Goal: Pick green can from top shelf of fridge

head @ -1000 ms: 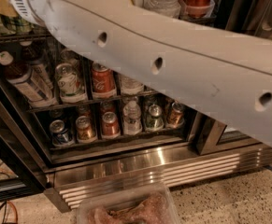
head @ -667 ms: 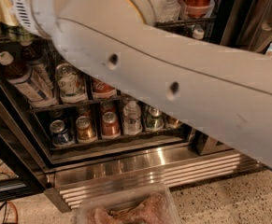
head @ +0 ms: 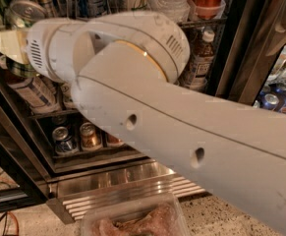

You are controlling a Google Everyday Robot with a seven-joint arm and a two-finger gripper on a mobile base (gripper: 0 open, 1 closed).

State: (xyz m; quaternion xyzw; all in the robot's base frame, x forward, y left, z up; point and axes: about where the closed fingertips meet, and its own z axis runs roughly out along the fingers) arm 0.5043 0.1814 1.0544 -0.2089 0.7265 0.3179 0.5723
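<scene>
The fridge (head: 118,183) fills the view, with a black door frame and a ribbed steel base panel. My gripper (head: 9,42) is at the far left, at the end of the white wrist, in front of the upper racks. It is shut on the green can (head: 15,69), which is tilted: its silver lid (head: 25,11) shows above the beige finger (head: 5,39) and its green patterned body below. The top shelf (head: 206,20) runs along the top of the view with a red can in a clear tray. My white arm (head: 182,132) hides the fridge's middle.
Shorter cans (head: 88,134) stand on the lowest rack, and a bottle (head: 199,63) on the rack above. Blue cans (head: 280,100) sit behind the right door. A clear plastic tub (head: 132,220) is on the floor in front. Cables (head: 0,220) lie at bottom left.
The arm has swung down and right across the view. The wrist and gripper have come into sight at the left with the green can in them.
</scene>
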